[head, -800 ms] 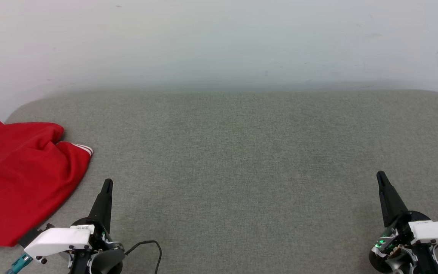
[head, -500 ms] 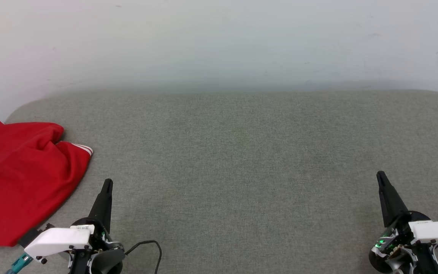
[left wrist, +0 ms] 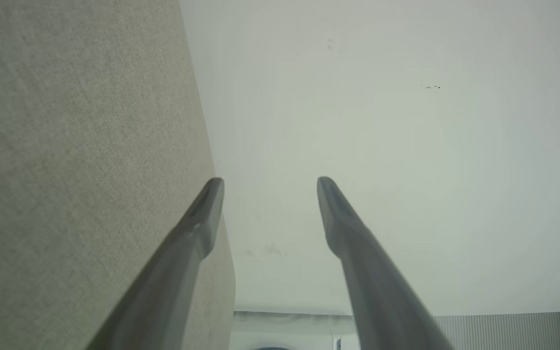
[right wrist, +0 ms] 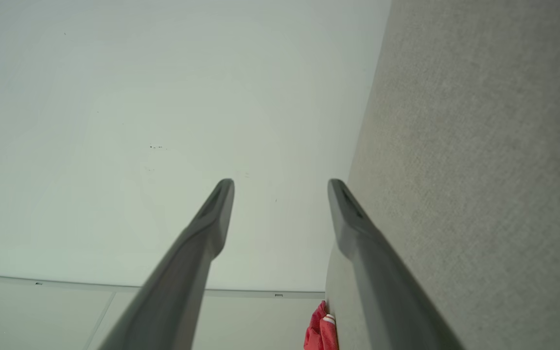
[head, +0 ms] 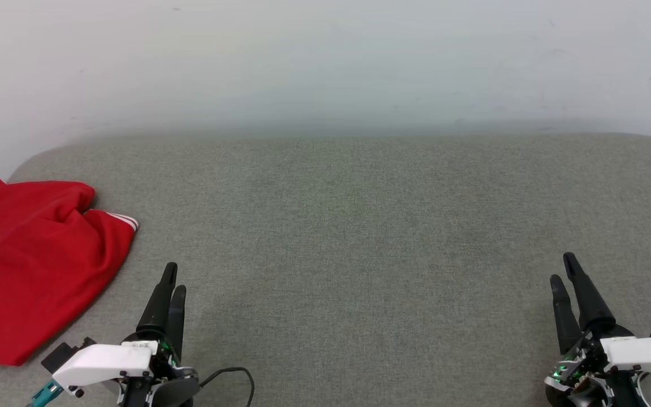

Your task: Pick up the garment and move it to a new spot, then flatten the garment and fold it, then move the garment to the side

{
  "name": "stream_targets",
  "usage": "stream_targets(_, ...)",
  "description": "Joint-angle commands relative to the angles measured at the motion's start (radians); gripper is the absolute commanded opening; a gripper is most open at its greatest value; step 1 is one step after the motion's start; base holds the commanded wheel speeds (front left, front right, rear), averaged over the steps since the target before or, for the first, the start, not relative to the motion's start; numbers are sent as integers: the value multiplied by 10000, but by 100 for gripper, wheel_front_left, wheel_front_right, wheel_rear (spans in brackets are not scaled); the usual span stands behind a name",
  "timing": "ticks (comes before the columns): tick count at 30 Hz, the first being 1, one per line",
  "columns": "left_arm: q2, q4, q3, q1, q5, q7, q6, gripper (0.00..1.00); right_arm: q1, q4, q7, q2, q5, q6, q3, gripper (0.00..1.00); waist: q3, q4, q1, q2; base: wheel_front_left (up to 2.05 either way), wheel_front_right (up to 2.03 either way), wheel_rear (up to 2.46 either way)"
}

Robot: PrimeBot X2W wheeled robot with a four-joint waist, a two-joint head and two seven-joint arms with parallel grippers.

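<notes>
Both grippers have opened since the earlier frames: each gripper then showed its fingers closed together as one in the head view and now shows two, while the left gripper (head: 176,277) has also edged a little inward. The garment (head: 31,265) has not shifted. It lies in a loose red heap on the grey padded surface (head: 359,237), just outboard of the left gripper's fingers and slightly ahead of them, and well apart from the right gripper (head: 561,267), which sits across the whole width of the cushion. Both grippers are spread wide with nothing between their fingers, as each wrist view makes plain. Being thin jersey cloth, the garment should be light, limp and not slippery; it will likely sag and trail from any single pinch, so a good hold would be on a doubled edge, such as the fold by the white-striped cuff (head: 125,219) on the side nearest the left fingers. Much is hard to read: the heap is cut off by the head view's left edge, the collar, the other sleeve and any printing are folded out of sight, and which face is uppermost cannot be told. From the right wrist view it is a small red scrap beyond the fingers.
</notes>
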Motion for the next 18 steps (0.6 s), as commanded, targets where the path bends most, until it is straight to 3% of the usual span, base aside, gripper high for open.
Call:
stream_targets(1, 20, -292, -158, -255, 81, -124, -2, 100, -81, -308, -133, -20, -105, 2, 75, 100, 3, 0, 0, 0, 0, 0, 0)
stream_targets(11, 21, -725, -569, -281, 416, -595, -2, 100, 94, -594, -626, -127, -497, 2, 319, 100, 3, 13, 0, 0, 0, 0, 0)
stream_targets(18, 66, -1006, -774, -276, 1874, -886, -3, 100, 137, -730, -931, -139, -1838, 2, 176, 100, 0, 19, 0, 0, 0, 0, 0)
